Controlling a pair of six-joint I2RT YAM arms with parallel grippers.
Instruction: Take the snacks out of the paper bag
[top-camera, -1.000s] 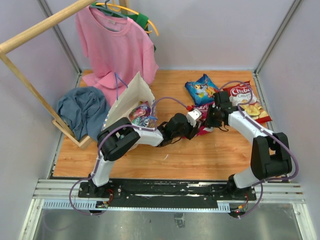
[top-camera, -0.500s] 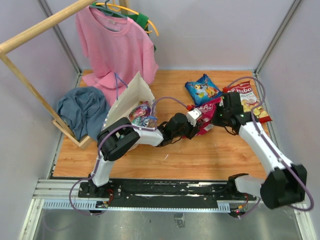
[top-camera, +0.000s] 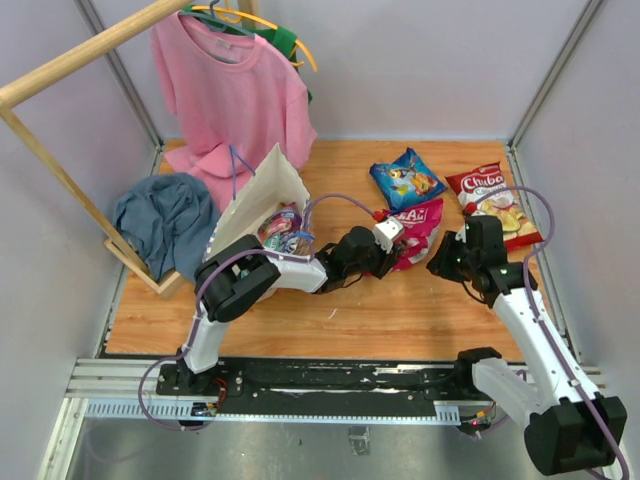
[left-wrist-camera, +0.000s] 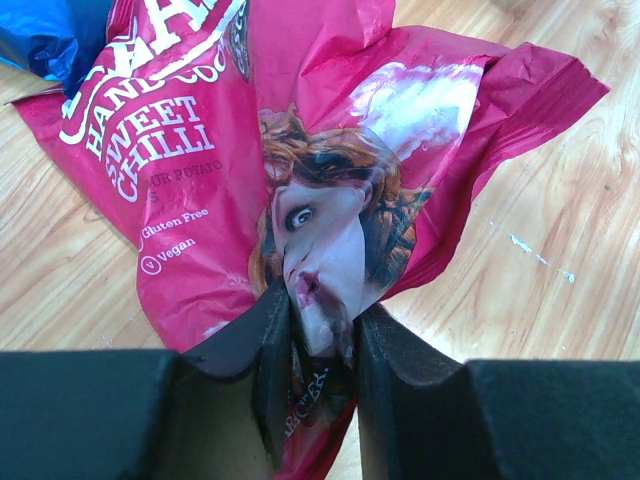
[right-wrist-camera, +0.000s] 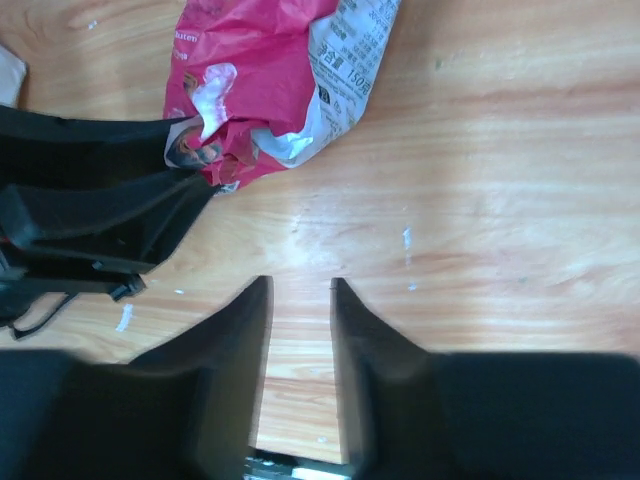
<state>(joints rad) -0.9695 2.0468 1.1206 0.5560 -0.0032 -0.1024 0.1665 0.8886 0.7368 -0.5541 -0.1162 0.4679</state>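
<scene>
The paper bag (top-camera: 262, 195) stands tilted at centre left with several snacks (top-camera: 285, 230) in its mouth. My left gripper (top-camera: 388, 248) is shut on the lower end of the pink-red snack bag (top-camera: 418, 225), which lies on the wood; the left wrist view shows the jaws (left-wrist-camera: 320, 330) pinching its crumpled foil (left-wrist-camera: 200, 180). My right gripper (top-camera: 442, 263) is open and empty, just right of that bag; in the right wrist view its jaws (right-wrist-camera: 300, 288) frame only bare wood, with the pink-red bag (right-wrist-camera: 250, 90) ahead. A blue snack bag (top-camera: 405, 178) and the red-white Chiba chips (top-camera: 492, 198) lie on the table.
A pink T-shirt (top-camera: 232, 95) hangs on a wooden rack (top-camera: 60, 75) at the back left. A blue-grey cloth (top-camera: 165, 215) lies beside the paper bag. Grey walls enclose the wooden table (top-camera: 380, 310).
My right gripper has pulled back from the pink-red bag towards the near right and the arm has swung outward. The left gripper still holds the bag in place.
</scene>
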